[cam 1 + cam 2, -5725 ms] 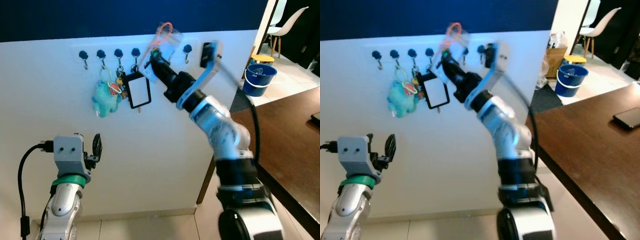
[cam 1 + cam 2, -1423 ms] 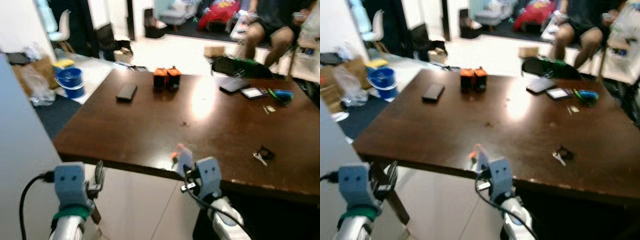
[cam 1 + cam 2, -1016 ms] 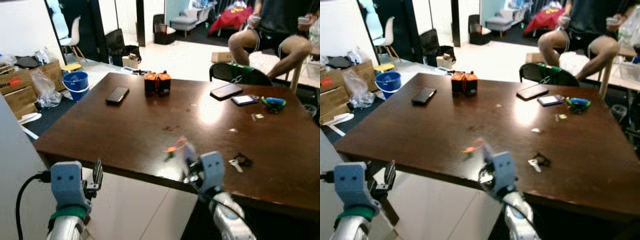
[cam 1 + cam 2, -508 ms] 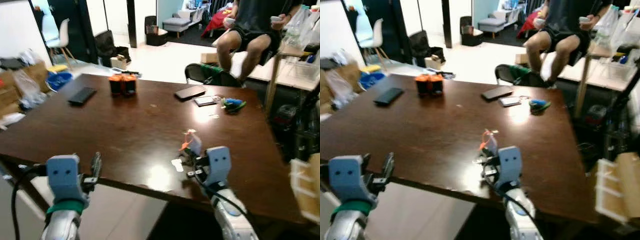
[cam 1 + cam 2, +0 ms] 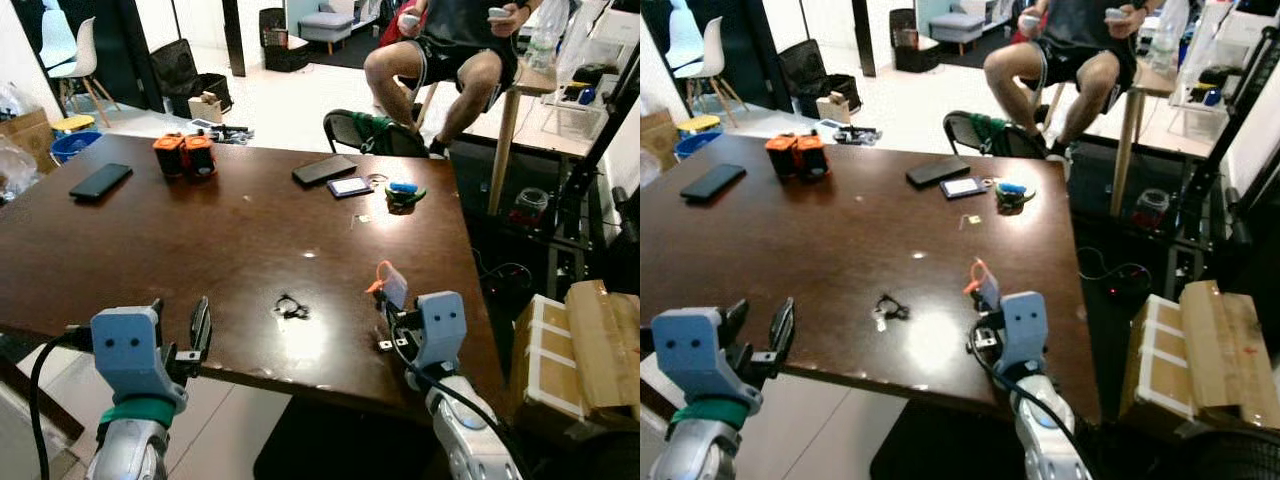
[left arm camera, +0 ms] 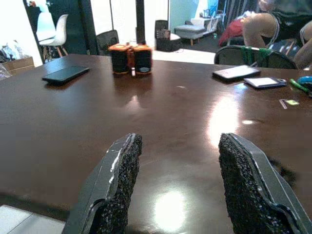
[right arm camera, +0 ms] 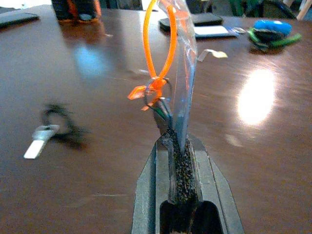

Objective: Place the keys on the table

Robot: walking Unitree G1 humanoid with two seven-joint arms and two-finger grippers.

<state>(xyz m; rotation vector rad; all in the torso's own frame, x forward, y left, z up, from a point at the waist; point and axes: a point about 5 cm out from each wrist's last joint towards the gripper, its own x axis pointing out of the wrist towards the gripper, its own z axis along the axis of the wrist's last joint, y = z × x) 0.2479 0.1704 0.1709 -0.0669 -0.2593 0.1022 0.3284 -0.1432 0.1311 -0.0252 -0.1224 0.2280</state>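
Right gripper (image 5: 392, 303) clenched on keys (image 7: 168, 73): clear tag with orange loop, pinched upright between the fingers, held down at the near right part of the table (image 5: 120, 260). Left gripper (image 6: 178, 183) released, fingers spread wide, empty, at the near table edge around 7 o'clock. Loose key with black ring (image 5: 291, 307) lying on the table at 9 o'clock from the right gripper, near it. Dark phone (image 5: 100, 181) at far left, 10 o'clock; two orange-topped black items (image 5: 183, 156) just past it at 11 o'clock. Second phone (image 5: 325, 169) and green-blue item (image 5: 403, 192) toward 12 o'clock. Seated person (image 5: 440, 45) beyond the far edge. Cardboard boxes (image 5: 575, 345) on the floor at 3 o'clock.
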